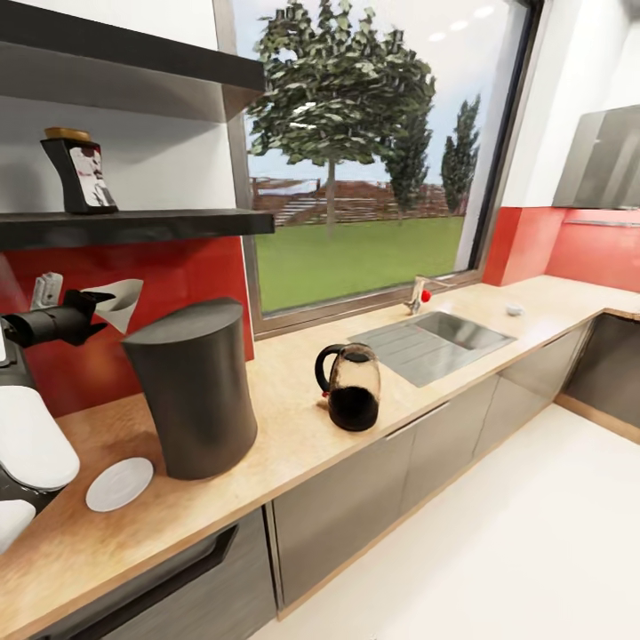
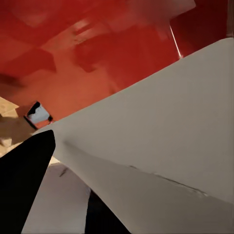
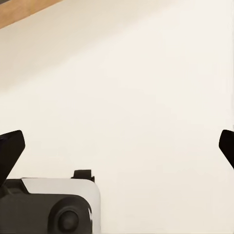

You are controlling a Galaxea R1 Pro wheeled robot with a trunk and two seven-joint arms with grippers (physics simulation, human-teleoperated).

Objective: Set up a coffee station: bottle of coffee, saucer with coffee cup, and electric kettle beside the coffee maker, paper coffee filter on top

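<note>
Filter step: left end effector (image 1: 96, 308) holds paper filter (image 1: 120, 302) beside coffee maker (image 1: 191, 391); next, likely over lid; right end effector (image 3: 117, 146) wide.

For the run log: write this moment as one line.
left gripper: shut on paper coffee filter, beside coffee maker | right gripper: open | bottle of coffee: on kitchen shelf

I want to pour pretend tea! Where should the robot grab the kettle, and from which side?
Probably by the black loop handle of the kettle. It stands upright on the countertop, and the handle sticks out toward the coffee maker. So come from that side, jaws across the loop. The round glass body looks wide and slippery, so it seems the poorer hold.
</note>
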